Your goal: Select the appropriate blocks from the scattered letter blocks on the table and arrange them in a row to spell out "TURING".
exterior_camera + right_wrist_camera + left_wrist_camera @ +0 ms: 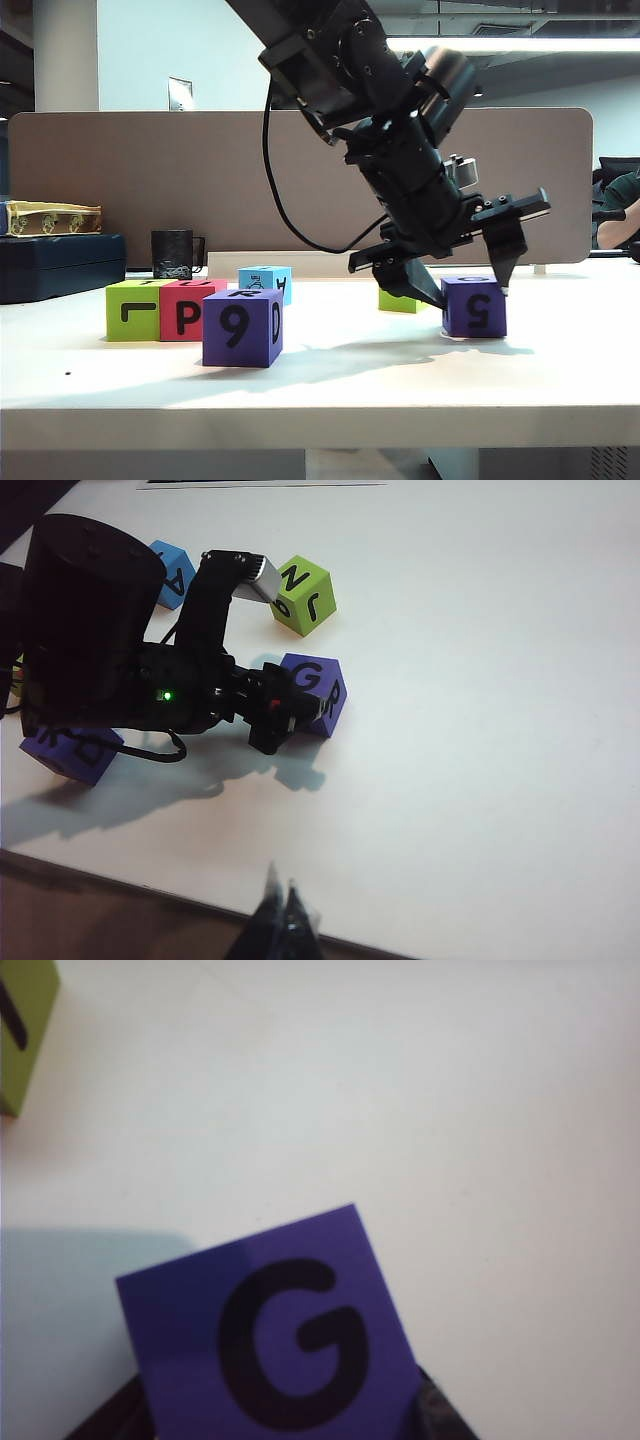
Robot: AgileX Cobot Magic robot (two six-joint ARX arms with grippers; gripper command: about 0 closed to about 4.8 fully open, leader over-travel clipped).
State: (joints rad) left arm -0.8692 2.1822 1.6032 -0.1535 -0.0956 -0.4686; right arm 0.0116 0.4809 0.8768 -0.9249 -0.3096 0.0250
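Note:
My left gripper (470, 292) reaches across to the right of the table (350, 390). It is shut on a purple letter block (474, 306) that rests on the table, G on top (270, 1340) and 5 on its front, with a dark finger along each side. Behind it lies a lime green block (400, 300), marked N (303, 595). At the left stand a lime green block (132, 310), a red-pink P block (185, 310), a purple 9 block (242, 327) and a light blue block (265, 283). My right gripper (281, 912) hangs shut over the table's front edge with nothing in it.
A black mug (172, 254) stands at the back left before the brown-grey divider panel (150, 170). A dark blue case (60, 265) with a yellow box (50, 217) on it sits at the far left. White tabletop (480, 730) spreads beside the G block.

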